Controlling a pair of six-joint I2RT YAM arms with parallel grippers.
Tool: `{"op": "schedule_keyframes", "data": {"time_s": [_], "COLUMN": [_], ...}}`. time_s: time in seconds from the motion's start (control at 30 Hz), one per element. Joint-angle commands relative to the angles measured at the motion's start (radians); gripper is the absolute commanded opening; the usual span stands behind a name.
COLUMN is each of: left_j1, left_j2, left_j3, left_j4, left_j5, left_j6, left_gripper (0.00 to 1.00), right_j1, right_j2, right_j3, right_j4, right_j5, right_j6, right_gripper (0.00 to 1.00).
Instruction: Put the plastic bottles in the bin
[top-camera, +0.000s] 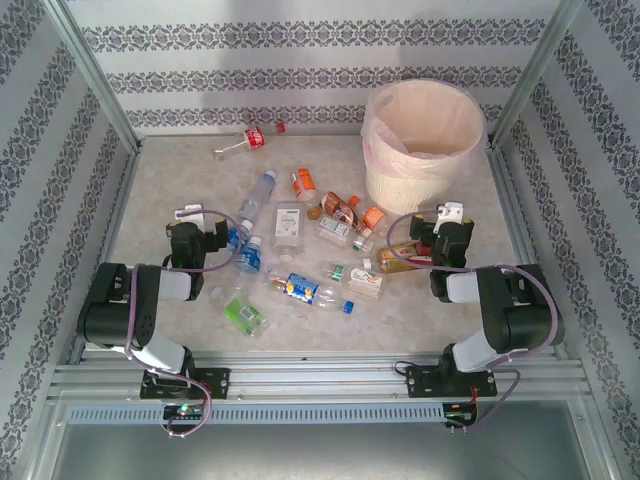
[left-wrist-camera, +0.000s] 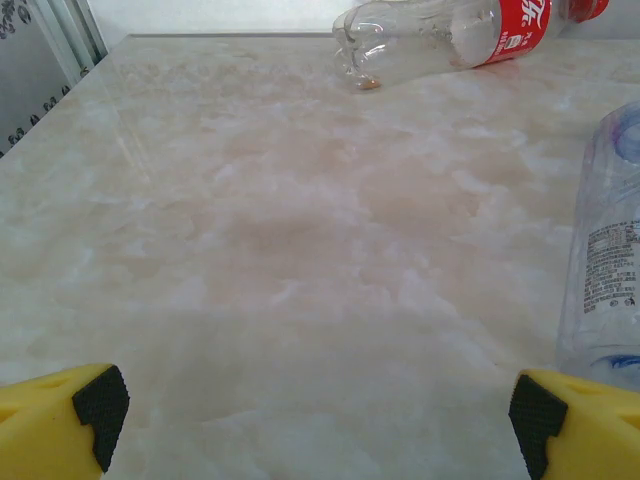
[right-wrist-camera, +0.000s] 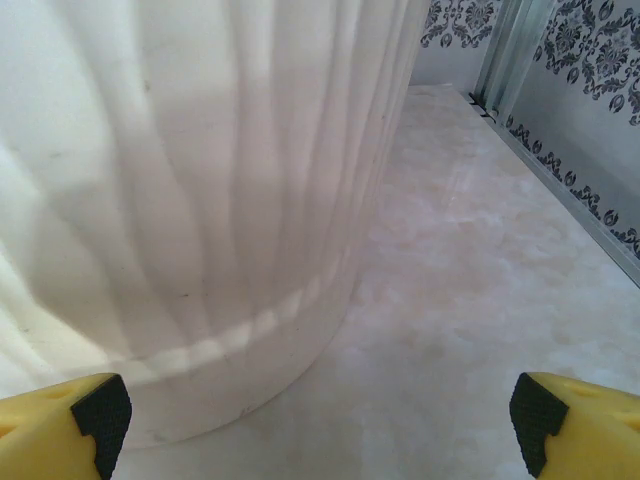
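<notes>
Bin (top-camera: 412, 188), cream, ribbed and lined with a pinkish bag, stands at the far right corner of the table (top-camera: 180, 170). Its wall (right-wrist-camera: 200, 200) rises close ahead of the right gripper (right-wrist-camera: 320, 425), which sits low over the stone-patterned table (right-wrist-camera: 480, 300) just near of the bin's base. The gripper's yellow fingers are spread wide with nothing between them. The left gripper (left-wrist-camera: 320, 425) sits toward the left edge, its fingers equally wide apart and empty above bare table (left-wrist-camera: 300, 250).

The plastic bottles (top-camera: 320, 245) lie scattered across the middle of the table, between the two arms. A long clear bottle (top-camera: 258, 195) (left-wrist-camera: 610, 250) lies just right of the left gripper (top-camera: 192, 222). A red-labelled bottle (top-camera: 245, 142) (left-wrist-camera: 450, 35) lies alone by the far edge, and a green-labelled one (top-camera: 245, 313) lies nearest the near edge.
</notes>
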Motion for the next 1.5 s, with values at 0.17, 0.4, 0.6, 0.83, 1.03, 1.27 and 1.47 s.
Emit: {"op": "schedule_keyframes", "data": {"time_s": [0.17,0.4,0.6,0.83,1.03,1.27,1.47], "left_j1": [0.0,0.0,0.0,0.0,0.0,-0.001,-0.001], "left_j2": [-0.001,-0.001,0.0,-0.001,-0.155,-0.328,-0.412], "left_j3": [-0.007,-0.007,-0.007,-0.01,0.082,0.117,0.201], "left_j4": [0.01,0.009,0.009,0.01,-0.281,-0.47,-0.738], "left_j5": [-0.003,-0.002,-0.002,-0.001,-0.025,-0.101,-0.103], "left_j6": [-0.004,-0.004,-0.004,-0.004,-0.009,-0.102,-0.361], "left_gripper": [1.0,1.0,1.0,1.0,1.0,1.0,1.0], "right_j1": [0.006,0.004,0.004,-0.003,0.024,0.082,0.146], "right_j2": [-0.016,-0.015,-0.016,-0.019,-0.082,-0.251,-0.404], "right_j3": [0.0,0.002,0.002,0.0,0.028,0.162,0.186], "right_j4": [0.006,0.005,0.005,0.004,-0.085,-0.491,-0.706], "right_j5": [0.012,0.01,0.01,-0.009,0.013,0.047,0.003], "right_j6": [0.007,0.007,0.006,0.01,-0.02,0.003,0.22], "right_gripper": [0.98,0.98,0.98,0.98,0.98,0.98,0.98]}}
